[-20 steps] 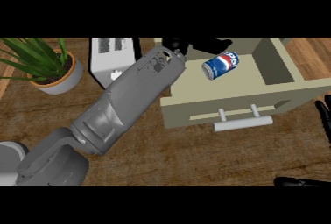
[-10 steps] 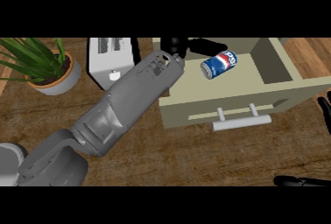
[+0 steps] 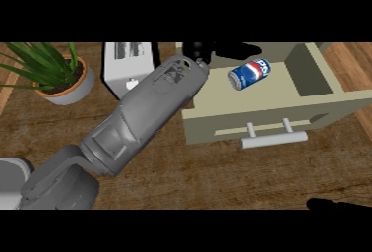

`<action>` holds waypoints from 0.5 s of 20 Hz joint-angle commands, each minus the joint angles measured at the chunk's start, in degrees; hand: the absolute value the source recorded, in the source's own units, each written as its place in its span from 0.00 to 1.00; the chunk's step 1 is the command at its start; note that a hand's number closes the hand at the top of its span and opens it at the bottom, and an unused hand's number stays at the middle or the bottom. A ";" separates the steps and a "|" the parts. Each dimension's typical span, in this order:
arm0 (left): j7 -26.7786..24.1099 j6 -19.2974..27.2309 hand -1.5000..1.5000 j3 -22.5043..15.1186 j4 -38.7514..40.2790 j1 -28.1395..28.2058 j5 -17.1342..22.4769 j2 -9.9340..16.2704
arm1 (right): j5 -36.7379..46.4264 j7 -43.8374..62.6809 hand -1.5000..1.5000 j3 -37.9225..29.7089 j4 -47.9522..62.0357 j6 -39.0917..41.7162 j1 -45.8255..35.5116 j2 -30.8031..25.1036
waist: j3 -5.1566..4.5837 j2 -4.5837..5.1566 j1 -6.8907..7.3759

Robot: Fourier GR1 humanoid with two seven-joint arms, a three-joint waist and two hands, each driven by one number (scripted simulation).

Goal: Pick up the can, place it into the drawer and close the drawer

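Left hand [image 3: 218,49]: black, at the upper edge of the head view, over the back of the open drawer; the fingers reach out toward the right, apparently straight and around nothing; the top edge cuts off part of the hand.
Left forearm [image 3: 145,110]: grey, rising on a slant from the lower left corner to the drawer's left rear corner, crossing the toaster.
Can [image 3: 249,74]: blue, with a red and white emblem; lies tilted on its side inside the drawer, just below and right of the left hand, apart from its fingers.
Drawer [image 3: 218,106]: beige, pulled open; bar handle [image 3: 274,139] on its front.
Right hand [image 3: 338,204]: only a dark part at the lower right edge; finger state cannot be told.
Toaster [image 3: 127,64]: white, left of the drawer.
Potted plant [image 3: 54,74]: upper left on the wooden counter [image 3: 218,172].
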 commanded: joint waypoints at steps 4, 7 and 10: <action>-2.05 -0.03 0.00 1.95 -0.75 -2.37 3.56 -0.01 | 10.17 -4.26 0.00 3.20 2.20 -0.73 -2.98 -2.85 | 0.02 -0.12 1.78; -2.68 3.06 0.00 0.76 -2.23 -1.55 3.80 -0.01 | 18.06 -4.30 0.00 6.80 0.70 -1.05 -0.71 -4.01 | -0.01 -0.62 2.44; -4.18 1.18 0.00 2.37 0.48 -2.00 3.42 -0.01 | 23.34 -4.67 0.00 6.94 2.48 -1.44 -2.77 -7.02 | -0.04 -0.70 3.73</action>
